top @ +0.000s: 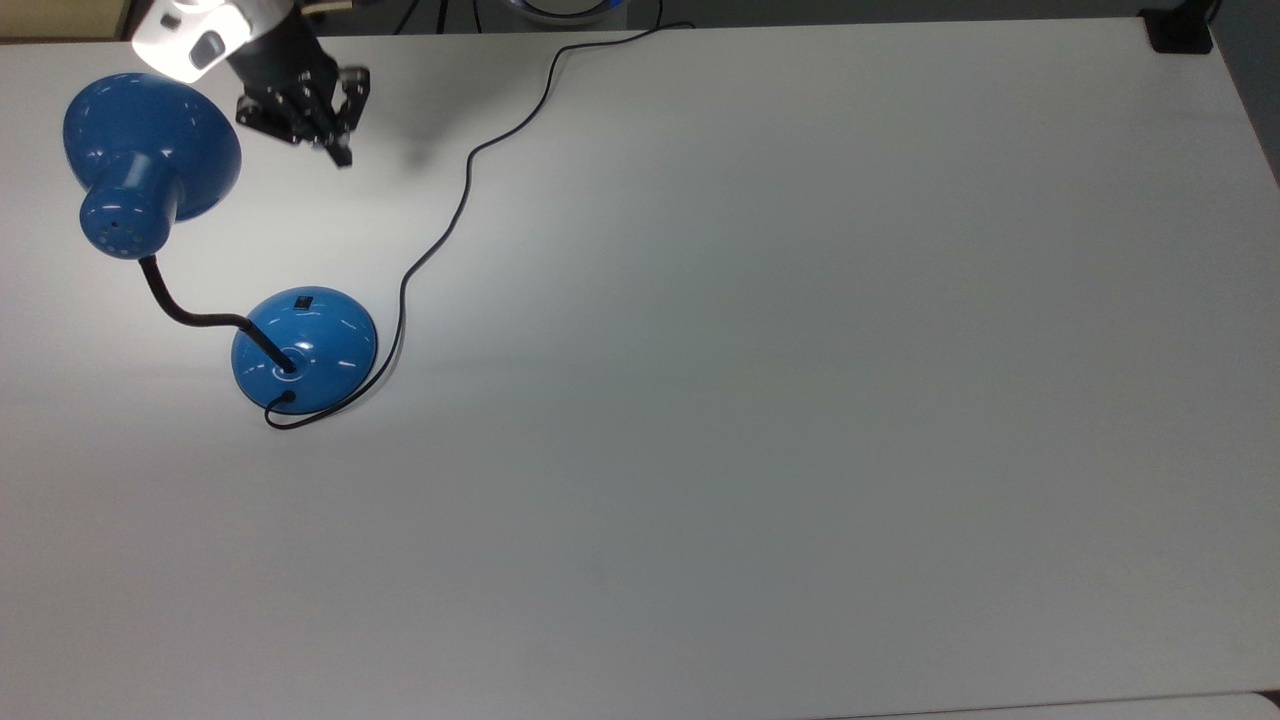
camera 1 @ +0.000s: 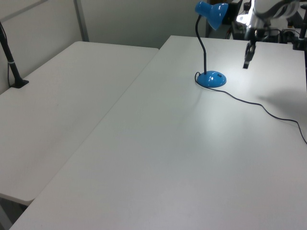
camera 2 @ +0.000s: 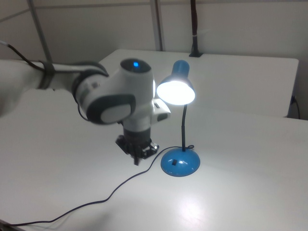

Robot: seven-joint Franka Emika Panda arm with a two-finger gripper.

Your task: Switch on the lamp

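Lamp [camera 2: 182, 126]: on white table [top: 800, 400], near top view's left edge; shade glowing bright in right view, so lit. Task judged done. Gripper [top: 340, 150]: fingers together, holding nothing, well apart from base. Nothing left but retreat.

White table [top: 800, 400] under lamp [top: 305, 350] and cord [top: 455, 215]

In the top view, the lamp [top: 304, 350] stands on the tabletop [top: 800, 400] toward its left side. The gripper [top: 343, 157] hangs at 12 o'clock from the base, well apart. The cord [top: 462, 200] runs from the base toward 1 o'clock, off the far edge.
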